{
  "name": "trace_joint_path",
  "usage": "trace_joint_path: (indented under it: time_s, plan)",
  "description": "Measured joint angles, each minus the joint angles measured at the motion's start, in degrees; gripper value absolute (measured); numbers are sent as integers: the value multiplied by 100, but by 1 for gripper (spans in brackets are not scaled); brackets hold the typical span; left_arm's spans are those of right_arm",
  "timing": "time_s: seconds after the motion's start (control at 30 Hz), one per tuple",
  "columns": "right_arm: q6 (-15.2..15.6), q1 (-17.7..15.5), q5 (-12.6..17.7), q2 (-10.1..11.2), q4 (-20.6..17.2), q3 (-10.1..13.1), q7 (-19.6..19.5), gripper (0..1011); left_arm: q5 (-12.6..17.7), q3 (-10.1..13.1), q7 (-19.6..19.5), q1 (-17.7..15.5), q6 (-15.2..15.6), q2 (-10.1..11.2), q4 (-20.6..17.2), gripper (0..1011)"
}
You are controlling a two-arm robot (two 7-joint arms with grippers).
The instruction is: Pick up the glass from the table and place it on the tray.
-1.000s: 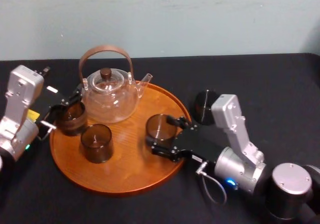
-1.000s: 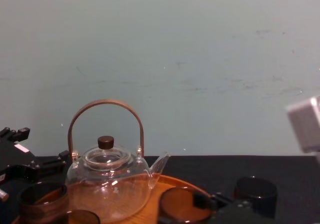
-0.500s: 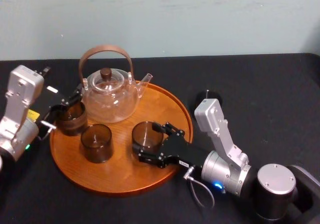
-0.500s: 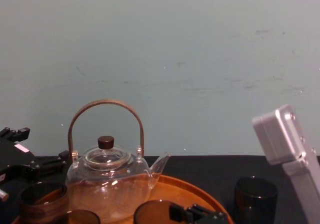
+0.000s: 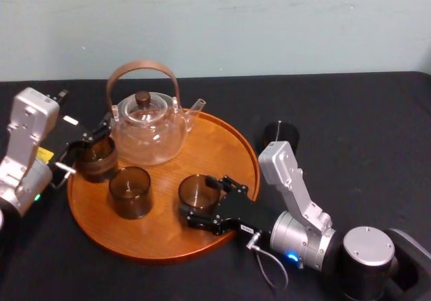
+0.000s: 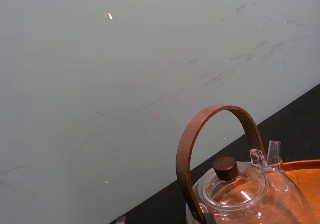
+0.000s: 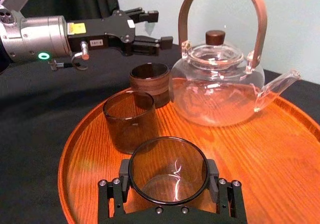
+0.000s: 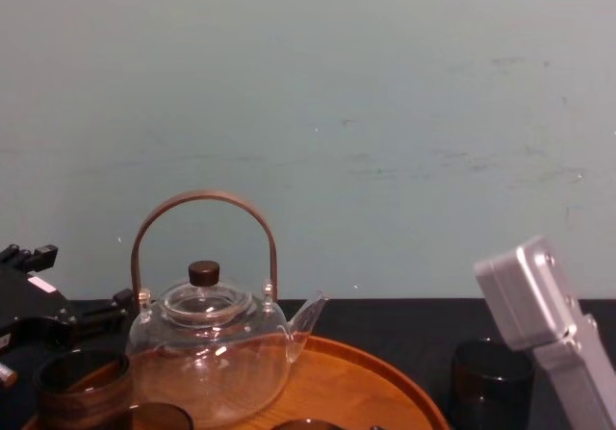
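My right gripper [image 5: 202,203] is shut on a clear brownish glass [image 5: 198,192], held upright low over the middle of the round wooden tray [image 5: 222,146]. In the right wrist view the glass [image 7: 167,170] sits between the two black fingers [image 7: 214,176]; I cannot tell whether its base touches the wood. Two more glasses [image 5: 130,192] [image 5: 96,157] stand on the tray's left part. My left gripper [image 5: 91,139] is open at the left rim, next to the banded glass [image 7: 149,82]. A dark glass [image 5: 279,135] stands on the black table [image 5: 363,132], right of the tray.
A clear glass teapot [image 5: 145,124] with a brown arched handle stands at the back of the tray, close behind the glasses; it also shows in the left wrist view as teapot [image 6: 240,194] and the chest view as teapot [image 8: 207,353]. A pale wall rises behind the table.
My right gripper carried the glass leftward from the tray's right rim toward its middle, then lowered it slightly. The left arm and the other glasses stayed still.
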Motion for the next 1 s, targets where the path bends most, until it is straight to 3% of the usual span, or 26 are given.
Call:
trace_joint_path:
  time_s: [0.87, 1.0]
  plan:
    - [30, -4, 13, -1, 7, 0, -8, 904, 0, 0, 0, 0, 0, 0, 0, 1001]
    - [31, -5, 8, 0, 7, 0, -8, 958, 0, 0, 0, 0, 0, 0, 0, 1001]
